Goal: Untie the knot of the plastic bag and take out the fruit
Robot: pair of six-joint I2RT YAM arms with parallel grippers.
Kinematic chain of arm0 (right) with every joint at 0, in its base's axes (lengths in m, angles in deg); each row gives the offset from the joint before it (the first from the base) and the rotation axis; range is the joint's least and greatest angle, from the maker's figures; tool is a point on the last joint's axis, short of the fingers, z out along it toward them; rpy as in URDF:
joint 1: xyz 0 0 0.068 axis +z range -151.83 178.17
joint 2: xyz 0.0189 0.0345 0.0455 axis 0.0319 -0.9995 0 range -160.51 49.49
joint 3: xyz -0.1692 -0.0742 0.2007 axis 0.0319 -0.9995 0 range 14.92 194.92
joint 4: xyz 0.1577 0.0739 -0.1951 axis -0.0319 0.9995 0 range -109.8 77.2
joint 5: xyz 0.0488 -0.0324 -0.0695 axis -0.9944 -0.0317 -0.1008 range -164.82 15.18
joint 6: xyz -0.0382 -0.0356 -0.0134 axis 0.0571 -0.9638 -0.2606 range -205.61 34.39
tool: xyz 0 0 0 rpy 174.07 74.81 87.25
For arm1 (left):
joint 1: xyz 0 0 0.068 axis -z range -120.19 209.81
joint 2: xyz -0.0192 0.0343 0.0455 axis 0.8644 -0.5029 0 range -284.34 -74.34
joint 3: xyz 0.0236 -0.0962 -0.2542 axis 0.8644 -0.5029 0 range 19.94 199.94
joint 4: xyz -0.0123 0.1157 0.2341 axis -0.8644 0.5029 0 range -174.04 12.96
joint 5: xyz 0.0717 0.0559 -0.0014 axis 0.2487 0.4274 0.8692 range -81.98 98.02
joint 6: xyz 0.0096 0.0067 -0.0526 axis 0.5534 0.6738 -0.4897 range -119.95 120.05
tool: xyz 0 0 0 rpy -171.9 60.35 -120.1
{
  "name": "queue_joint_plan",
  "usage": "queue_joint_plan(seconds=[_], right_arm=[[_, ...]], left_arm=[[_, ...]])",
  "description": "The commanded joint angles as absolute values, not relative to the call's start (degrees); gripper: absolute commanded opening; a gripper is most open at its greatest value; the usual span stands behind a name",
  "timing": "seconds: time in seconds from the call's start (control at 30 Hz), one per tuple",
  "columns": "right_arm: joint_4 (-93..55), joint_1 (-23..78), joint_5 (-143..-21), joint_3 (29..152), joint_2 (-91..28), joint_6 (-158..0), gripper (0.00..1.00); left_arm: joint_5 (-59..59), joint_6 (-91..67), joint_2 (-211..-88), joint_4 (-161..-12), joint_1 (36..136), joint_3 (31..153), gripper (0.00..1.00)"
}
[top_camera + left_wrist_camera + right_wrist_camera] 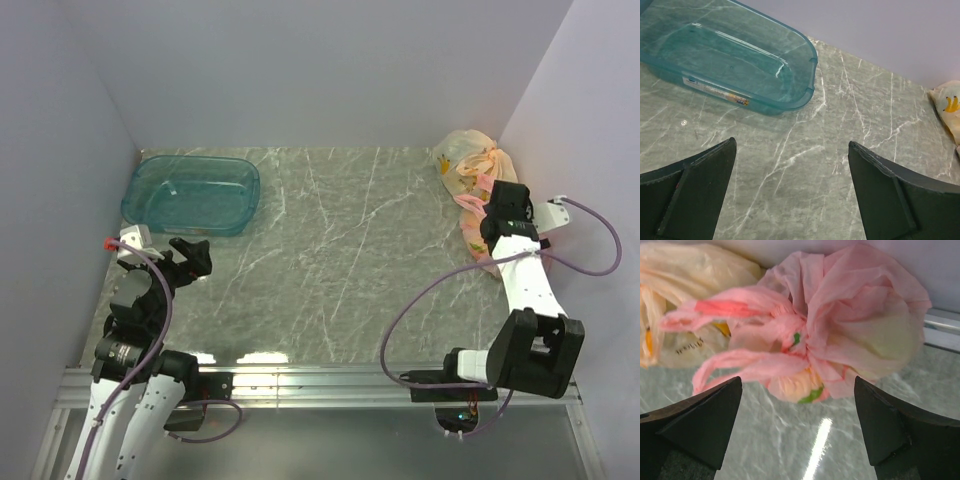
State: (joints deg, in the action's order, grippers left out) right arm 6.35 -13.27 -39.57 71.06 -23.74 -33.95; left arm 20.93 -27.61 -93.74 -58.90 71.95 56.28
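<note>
Nothing of the job is done yet, as far as I can see. The thin, crinkly, translucent pink plastic bag (860,325) lies at the right edge of the grey marbled worktop (340,260), close to the wall. It sits just beside a pale yellow plastic bag with orange print (695,270). The pink bag's knot (802,342) is tied tight, and its handle loops stick out to the left in the right wrist view. The fruit (792,387) is shut inside; only pale green and orange shapes show through the film, too veiled to name. By my reckoning the untying and all the taking out are left to do.

The right hand (796,390) hangs just in front of the knot with its jaws spread wide. It holds nothing, and I see no contact with the plastic. The left hand (792,150) is equally wide and empty. It is well apart from the pink bag, over the worktop near a clear teal plastic tub (730,60) that has no fruit in it.
</note>
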Motion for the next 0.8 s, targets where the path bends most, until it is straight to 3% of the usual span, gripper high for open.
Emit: queue_joint_plan(seconds=[0.0, 0.2, 0.3, 0.33, 0.37, 0.43, 0.47, 0.57, 0.77], right_arm=[[-2.57, -17.2, -40.53, 70.3, -25.91, -28.58, 0.99], [-8.1, -21.68, -46.16, 68.36, -36.01, -24.62, 0.98], [-10.65, -22.13, -47.13, 66.87, -37.69, -23.91, 0.9], [-11.27, -22.13, -47.39, 66.17, -37.79, -24.61, 0.84], [-11.45, -22.13, -47.57, 66.08, -37.79, -24.7, 0.68], [-10.93, -22.04, -48.09, 65.64, -37.35, -25.14, 0.46], [-10.49, -21.95, -48.71, 65.55, -36.91, -26.71, 0.26], [-8.56, -19.94, -48.72, 64.76, -34.19, -29.09, 0.0], [-6.01, -10.98, -47.31, 62.74, -26.46, -33.4, 0.0]], left_arm=[[20.85, -26.23, -93.15, -60.58, 72.73, 56.41, 0.99], [21.29, -25.97, -93.59, -61.02, 73.34, 56.24, 1.0], [21.55, -25.88, -93.77, -61.1, 73.43, 56.24, 0.99], [21.73, -25.79, -93.77, -61.11, 73.52, 56.24, 0.99], [21.82, -25.71, -93.86, -61.11, 73.52, 56.24, 0.99], [21.82, -25.44, -93.86, -61.19, 73.52, 56.15, 0.99], [21.82, -25.44, -93.94, -61.28, 73.61, 56.24, 0.99], [21.47, -25.27, -93.94, -61.37, 73.69, 56.24, 0.99], [19.8, -25.18, -94.64, -61.54, 74.05, 56.15, 0.98]])
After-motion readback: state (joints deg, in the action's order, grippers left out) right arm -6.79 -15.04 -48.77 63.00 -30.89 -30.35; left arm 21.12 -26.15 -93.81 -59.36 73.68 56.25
